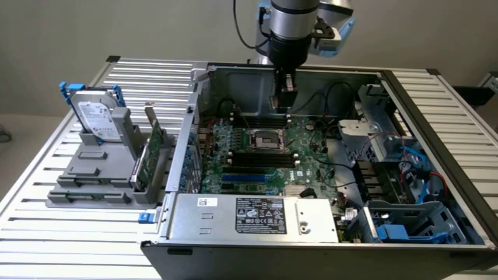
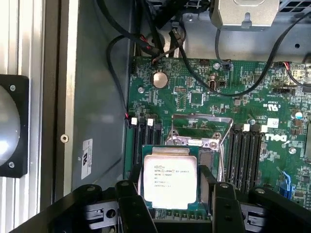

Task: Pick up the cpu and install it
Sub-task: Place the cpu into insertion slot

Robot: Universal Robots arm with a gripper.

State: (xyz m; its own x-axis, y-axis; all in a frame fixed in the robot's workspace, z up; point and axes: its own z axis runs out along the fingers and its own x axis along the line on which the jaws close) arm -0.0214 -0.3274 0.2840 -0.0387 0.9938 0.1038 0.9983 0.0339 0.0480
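The cpu (image 2: 170,178), a small square chip with a silver top and printed text, sits between the two black fingers (image 2: 130,194) of my gripper (image 2: 171,196), which is shut on its two opposite edges. It hangs above the green motherboard (image 2: 194,97). Just beyond it lies the socket (image 2: 199,127), its metal frame around a bare recess. In the exterior view my gripper (image 1: 281,100) reaches down into the open computer case, above and slightly behind the socket (image 1: 269,140).
Black cables (image 2: 121,43) loop over the board near the case wall (image 2: 97,97). Memory slots (image 2: 243,155) flank the socket. A power supply (image 1: 253,216) fills the case front, and a drive cage (image 1: 365,131) stands at the exterior view's right. A hard drive (image 1: 97,119) rests in a grey holder outside.
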